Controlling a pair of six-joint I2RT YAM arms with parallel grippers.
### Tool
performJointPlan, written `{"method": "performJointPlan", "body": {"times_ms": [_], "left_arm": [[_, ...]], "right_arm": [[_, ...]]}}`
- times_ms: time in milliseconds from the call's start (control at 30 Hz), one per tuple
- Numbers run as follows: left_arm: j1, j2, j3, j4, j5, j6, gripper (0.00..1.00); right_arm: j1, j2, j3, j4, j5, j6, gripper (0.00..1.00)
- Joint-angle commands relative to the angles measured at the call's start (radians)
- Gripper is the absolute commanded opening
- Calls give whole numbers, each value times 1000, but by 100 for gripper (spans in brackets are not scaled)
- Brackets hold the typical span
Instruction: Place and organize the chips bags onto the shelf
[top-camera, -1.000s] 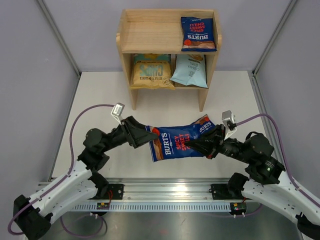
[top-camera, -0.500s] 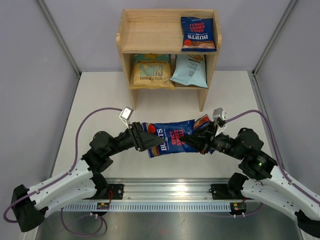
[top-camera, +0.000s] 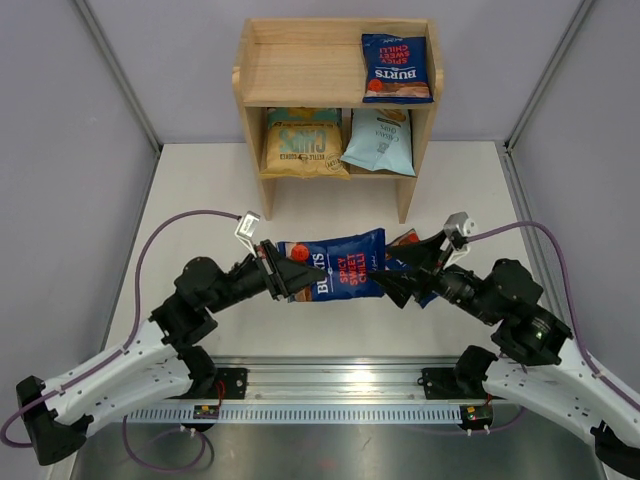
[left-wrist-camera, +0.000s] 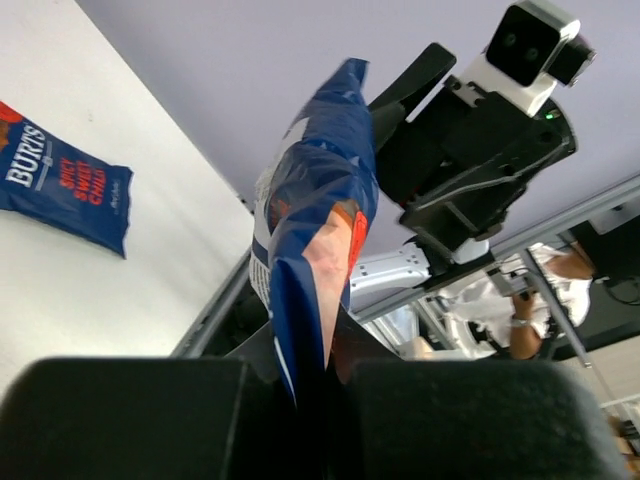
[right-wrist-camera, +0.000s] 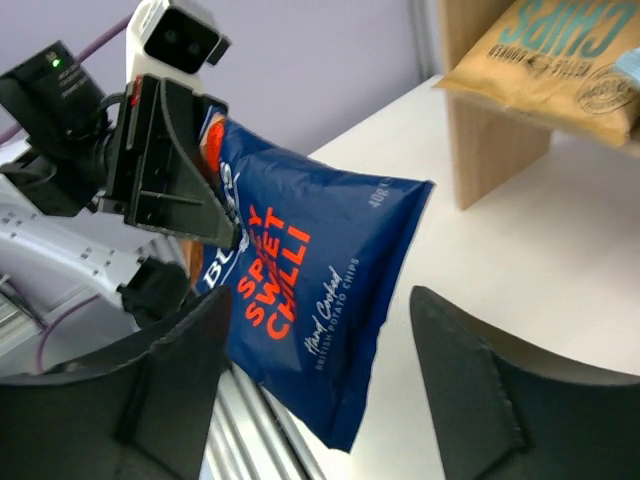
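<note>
A dark blue Burts chips bag (top-camera: 335, 270) hangs above the table, and my left gripper (top-camera: 288, 272) is shut on its left end. In the left wrist view the bag (left-wrist-camera: 315, 230) is pinched edge-on in that gripper (left-wrist-camera: 325, 365). My right gripper (top-camera: 397, 272) stands open at the bag's right end, its fingers on either side of the bag (right-wrist-camera: 300, 290) without touching it. A second Burts bag (top-camera: 405, 241) lies on the table, partly under the right gripper. The wooden shelf (top-camera: 300, 70) holds a Burts bag (top-camera: 397, 68) on top, and a tan bag (top-camera: 303, 140) and a pale blue bag (top-camera: 380, 138) below.
The left half of the shelf's top tier is bare wood. The shelf's side panels (top-camera: 405, 190) reach down to the table behind the grippers. A metal rail (top-camera: 330, 385) carrying the arm bases runs along the near edge. Grey walls close in both sides.
My left gripper has closed on the bag's left end. The right gripper has opened, let go of the bag and drawn back slightly to the right.
</note>
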Motion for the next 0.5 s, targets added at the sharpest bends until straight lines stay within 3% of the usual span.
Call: {"method": "performJointPlan", "body": {"times_ms": [0,167,300,467], "left_arm": [[3,-23,93,-17,-38,86,5],[48,-8,147,-5,-73,45,5],[68,20,258,-40,-203,11,5],[72,93,395,-128,-445,-35,5]], "right_arm": [[-3,-35,76,-56,132,-21,81],[-1,-72,131,-175,250,39,98],[-1,-83,166,-282,442,154,99],[-1,-109,145,-339,522,245,99]]}}
